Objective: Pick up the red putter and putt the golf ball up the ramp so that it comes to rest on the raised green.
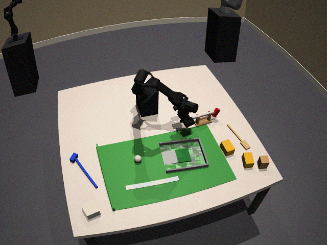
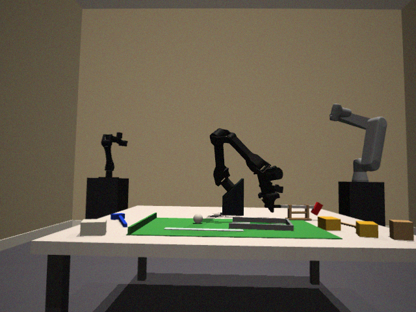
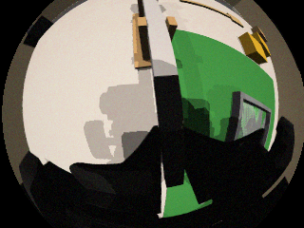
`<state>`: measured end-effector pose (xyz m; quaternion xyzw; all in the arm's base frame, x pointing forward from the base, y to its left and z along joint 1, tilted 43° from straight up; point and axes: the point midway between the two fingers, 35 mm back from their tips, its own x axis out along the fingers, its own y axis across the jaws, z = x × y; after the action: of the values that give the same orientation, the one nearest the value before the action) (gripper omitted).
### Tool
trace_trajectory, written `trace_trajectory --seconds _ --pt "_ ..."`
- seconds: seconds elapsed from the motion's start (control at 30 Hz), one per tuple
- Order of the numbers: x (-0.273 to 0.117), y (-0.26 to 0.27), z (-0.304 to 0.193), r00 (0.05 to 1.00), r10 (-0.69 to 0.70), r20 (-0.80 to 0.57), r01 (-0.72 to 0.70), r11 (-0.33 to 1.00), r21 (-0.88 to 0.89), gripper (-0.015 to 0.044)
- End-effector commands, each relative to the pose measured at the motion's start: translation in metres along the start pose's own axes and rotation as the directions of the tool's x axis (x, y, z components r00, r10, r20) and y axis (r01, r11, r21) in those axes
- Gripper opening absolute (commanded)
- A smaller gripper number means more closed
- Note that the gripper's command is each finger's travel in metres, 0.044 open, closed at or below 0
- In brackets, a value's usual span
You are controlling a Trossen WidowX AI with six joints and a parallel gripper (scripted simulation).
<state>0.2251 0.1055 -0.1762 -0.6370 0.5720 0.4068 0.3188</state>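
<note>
My jaws grip the red putter (image 1: 216, 112) (image 2: 316, 208) (image 3: 168, 102) by its black handle; its shaft runs across the wooden stand (image 1: 203, 122) (image 2: 299, 212) (image 3: 142, 43), red head at the far end, away from the golf ball (image 1: 137, 158) (image 2: 197, 218).

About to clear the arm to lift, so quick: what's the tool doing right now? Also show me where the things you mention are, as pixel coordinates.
Tool (image 1: 188, 124) (image 2: 271, 208) (image 3: 163, 128): closed on the black grip of the red putter (image 1: 216, 112) (image 2: 316, 208) (image 3: 163, 43).
</note>
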Motion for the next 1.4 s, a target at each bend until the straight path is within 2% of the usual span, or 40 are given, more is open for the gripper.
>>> trace_trajectory --seconds 0.0,0.27,0.43,0.87,1.37 --pt "-0.020 -0.004 0.009 1.000 -0.008 0.014 0.008 1.000 -0.002 0.0000" --pt "-0.087 -0.001 0.026 1.000 -0.007 0.015 0.007 1.000 -0.003 0.0000" --pt "-0.086 -0.004 0.022 1.000 -0.017 0.012 0.017 1.000 0.007 0.0000" --pt "-0.122 -0.032 -0.050 0.999 -0.051 0.013 0.043 0.934 0.355 0.0000" --pt "-0.153 -0.037 -0.142 0.997 -0.080 -0.015 0.067 0.707 0.704 0.0000"
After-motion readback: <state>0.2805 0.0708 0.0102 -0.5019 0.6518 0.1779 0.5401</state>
